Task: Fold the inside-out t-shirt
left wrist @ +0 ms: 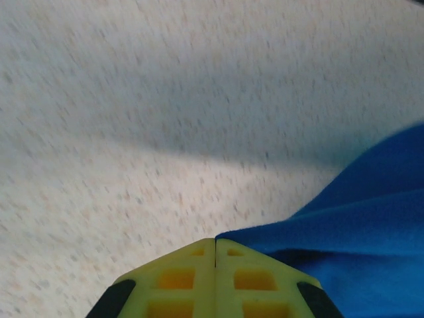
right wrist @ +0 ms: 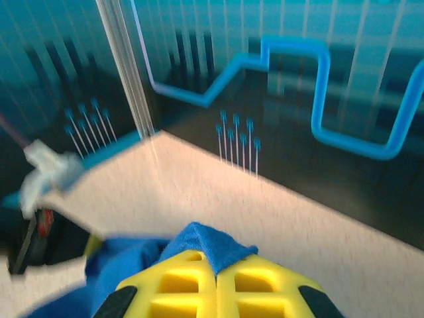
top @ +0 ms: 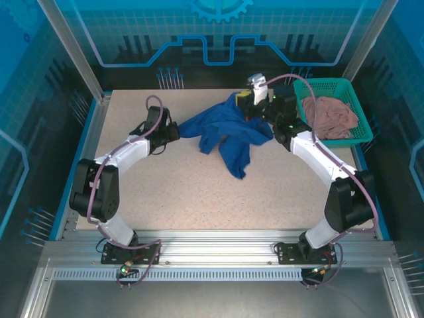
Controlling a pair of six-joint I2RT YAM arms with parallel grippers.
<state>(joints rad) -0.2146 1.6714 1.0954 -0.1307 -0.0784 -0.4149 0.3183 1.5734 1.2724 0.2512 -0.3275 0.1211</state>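
Royal-blue short-sleeved cotton t-shirt (top: 228, 132) lies crumpled at the far middle of the speckled beige tabletop (top: 199, 192); it looks soft, light and limp, bound to sag. Left claw (left wrist: 215, 242) is closed on its left edge, right claw (right wrist: 215, 260) pinched shut on a raised far corner; hems or shoulder seams seem the best holds.

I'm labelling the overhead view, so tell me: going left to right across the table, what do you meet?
Left tool → blue t-shirt → teal basket holding a pink cloth.
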